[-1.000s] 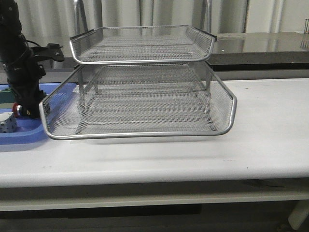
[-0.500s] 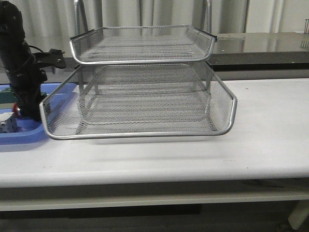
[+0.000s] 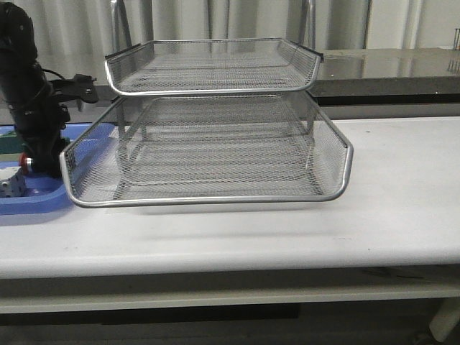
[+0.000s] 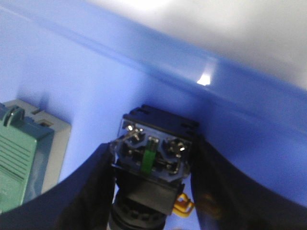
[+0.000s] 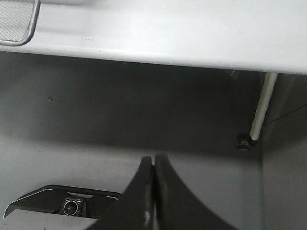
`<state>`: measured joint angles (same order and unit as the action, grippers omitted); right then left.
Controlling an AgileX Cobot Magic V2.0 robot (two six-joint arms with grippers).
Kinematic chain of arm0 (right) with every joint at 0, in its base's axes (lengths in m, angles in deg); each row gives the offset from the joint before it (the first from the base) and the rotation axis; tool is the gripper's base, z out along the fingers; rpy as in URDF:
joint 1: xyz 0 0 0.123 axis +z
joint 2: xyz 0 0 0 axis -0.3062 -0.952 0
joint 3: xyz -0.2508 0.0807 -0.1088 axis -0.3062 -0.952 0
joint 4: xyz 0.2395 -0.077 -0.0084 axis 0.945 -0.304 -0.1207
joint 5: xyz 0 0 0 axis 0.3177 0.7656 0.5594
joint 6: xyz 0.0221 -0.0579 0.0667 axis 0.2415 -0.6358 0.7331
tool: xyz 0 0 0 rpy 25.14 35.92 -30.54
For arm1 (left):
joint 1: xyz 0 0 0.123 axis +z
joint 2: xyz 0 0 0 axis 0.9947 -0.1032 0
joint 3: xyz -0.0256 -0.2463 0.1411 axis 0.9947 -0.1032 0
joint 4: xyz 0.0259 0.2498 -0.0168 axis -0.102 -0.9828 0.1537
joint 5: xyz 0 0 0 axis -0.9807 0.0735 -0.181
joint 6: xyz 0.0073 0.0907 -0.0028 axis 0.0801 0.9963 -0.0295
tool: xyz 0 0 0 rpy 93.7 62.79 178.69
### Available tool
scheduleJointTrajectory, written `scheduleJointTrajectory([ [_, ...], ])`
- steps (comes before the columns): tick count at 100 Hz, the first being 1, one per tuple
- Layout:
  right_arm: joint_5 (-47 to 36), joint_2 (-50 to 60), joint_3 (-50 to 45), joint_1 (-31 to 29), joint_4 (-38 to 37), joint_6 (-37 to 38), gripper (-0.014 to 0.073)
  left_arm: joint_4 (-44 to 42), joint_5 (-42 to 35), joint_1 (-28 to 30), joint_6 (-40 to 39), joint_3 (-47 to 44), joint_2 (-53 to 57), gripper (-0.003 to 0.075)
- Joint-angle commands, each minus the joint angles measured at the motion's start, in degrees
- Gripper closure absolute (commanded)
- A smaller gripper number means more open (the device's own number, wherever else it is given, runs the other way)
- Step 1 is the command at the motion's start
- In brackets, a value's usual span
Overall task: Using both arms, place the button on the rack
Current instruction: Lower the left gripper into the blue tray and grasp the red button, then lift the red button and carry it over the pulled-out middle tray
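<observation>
The button (image 4: 153, 153) lies in the blue tray (image 4: 72, 72), its black block with the green strip facing the left wrist camera and a yellow bit beside its black barrel. My left gripper (image 4: 153, 146) is shut on it, one finger against each side of the block. In the front view the left gripper (image 3: 36, 162) reaches down into the tray at the far left, and the button's red cap (image 3: 25, 161) shows beside it. The silver wire rack (image 3: 208, 201) stands mid-table. My right gripper (image 5: 153, 160) is shut on nothing, hanging higher than the table's front edge, out of the front view.
A green flat block (image 4: 19, 158) lies in the tray close to the button. A white block (image 3: 6, 185) sits at the tray's front left. The rack's lower tier overhangs the blue tray (image 3: 36, 198). A rack corner (image 5: 21, 24) and a table leg (image 5: 261, 103) show in the right wrist view.
My left arm has shifted slightly down over the tray, its upper part straightening. The white block has not moved. The rack has not moved.
</observation>
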<state>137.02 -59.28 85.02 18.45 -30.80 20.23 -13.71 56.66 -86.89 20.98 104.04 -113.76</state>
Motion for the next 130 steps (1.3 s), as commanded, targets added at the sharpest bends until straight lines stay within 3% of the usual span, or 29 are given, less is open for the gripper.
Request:
scheduleJointTrajectory([
  [1, -2.8, -0.1, 1.8, 0.1, 0.2, -0.2, 0.0663, 0.3, 0.2, -0.3, -0.3, 1.6, 3.2, 0.0590],
  [27, -2.8, -0.1, 1.8, 0.1, 0.2, -0.2, 0.0663, 0.3, 8.4, -0.3, -0.3, 7.1, 3.2, 0.0607],
  [60, -2.8, -0.1, 1.8, 0.1, 0.2, -0.2, 0.0663, 0.9, 23.4, 0.5, -4.3, 24.7, 3.5, 0.0607],
  [85, -2.8, -0.1, 1.8, 0.1, 0.2, -0.2, 0.0663, 1.3, 23.4, 2.3, -8.3, 27.4, 9.2, 0.0607],
  [130, -2.8, -0.1, 1.8, 0.1, 0.2, -0.2, 0.0663, 12.7, 23.4, 2.8, -12.5, 25.3, 22.4, 0.0606],
])
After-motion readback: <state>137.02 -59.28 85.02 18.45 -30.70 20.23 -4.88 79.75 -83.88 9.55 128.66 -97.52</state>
